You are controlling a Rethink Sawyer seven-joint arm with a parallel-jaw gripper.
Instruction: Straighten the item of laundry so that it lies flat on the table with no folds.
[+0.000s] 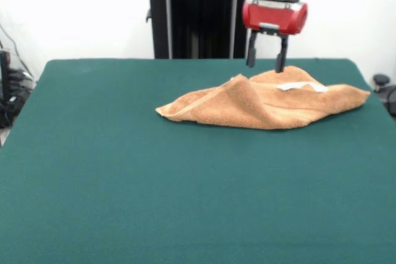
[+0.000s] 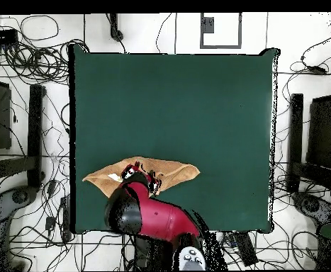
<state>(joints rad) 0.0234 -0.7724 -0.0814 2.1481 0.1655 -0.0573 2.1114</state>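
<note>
One hand towel, orange-tan terry, lies bunched on the green counter near the robot's side, toward the right in the front view. It is folded over itself into a long ridge, with one small white label showing on top, so the flattening is not yet done. The single gripper hangs just above the towel's rear hump, its jaws released and spread with nothing between them, probably placed there to pinch a raised fold and draw it outward. The overhead view shows the red arm reaching over the towel's middle.
</note>
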